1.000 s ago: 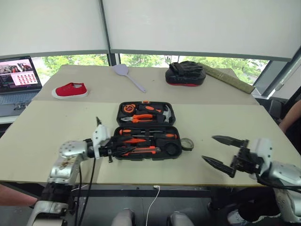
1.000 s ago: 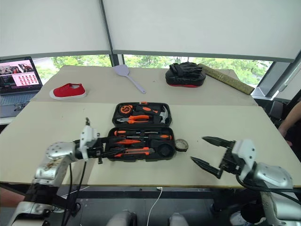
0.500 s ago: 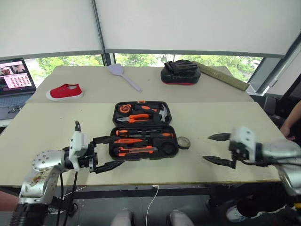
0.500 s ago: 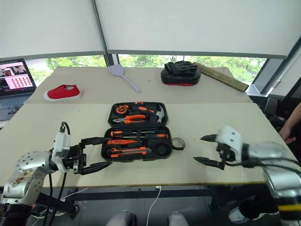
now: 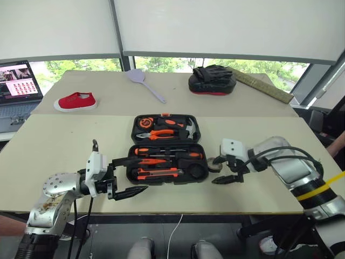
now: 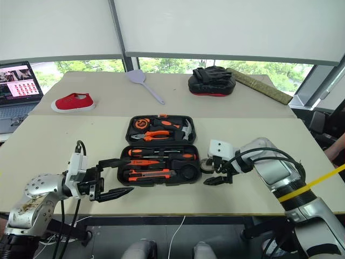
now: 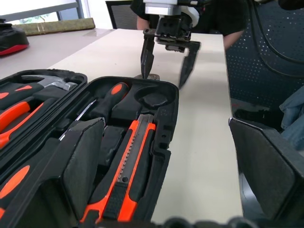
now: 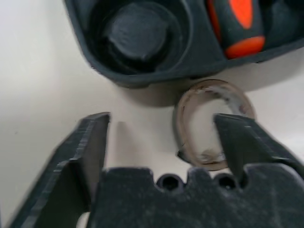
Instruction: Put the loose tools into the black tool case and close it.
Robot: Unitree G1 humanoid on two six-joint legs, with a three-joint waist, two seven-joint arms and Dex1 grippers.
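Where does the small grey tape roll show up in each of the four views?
Left eye view: tape roll on the table by the right gripper.
Right eye view: same spot.
Left wrist view: sliver behind the case.
Right wrist view: ring around one finger.
Shared landmark: black tool case, its round-slot corner.

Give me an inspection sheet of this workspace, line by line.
Surface: beige table, two tops butted together.
Job's things: black tool case open, tools in slots; tape roll on table beside case.
Clutter: red shoe, lilac fly swatter, padded mitt on far top.
Grippers: left gripper open, at case's left end; right gripper open over tape roll, one finger inside the ring.
Cables: white cable under table edge.
Surroundings: laptop, window blinds.
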